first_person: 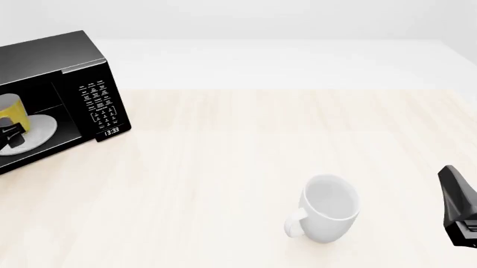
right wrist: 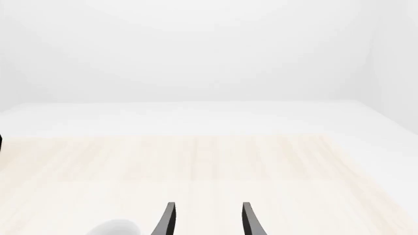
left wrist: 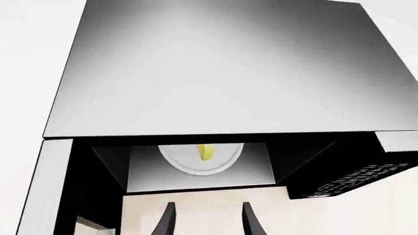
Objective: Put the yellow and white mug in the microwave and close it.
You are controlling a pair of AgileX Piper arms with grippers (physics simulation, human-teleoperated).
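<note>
Mugs — I count two. One yellow and white mug [first_person: 10,113] stands upright on the white plate [first_person: 39,129] inside the one microwave [first_person: 52,58], door open; I cannot see its handle. One white mug [first_person: 329,208] stands close by on the table [first_person: 223,145]. My left gripper [left wrist: 207,220] is open, holding nothing — so is my right gripper [right wrist: 207,220].
</note>
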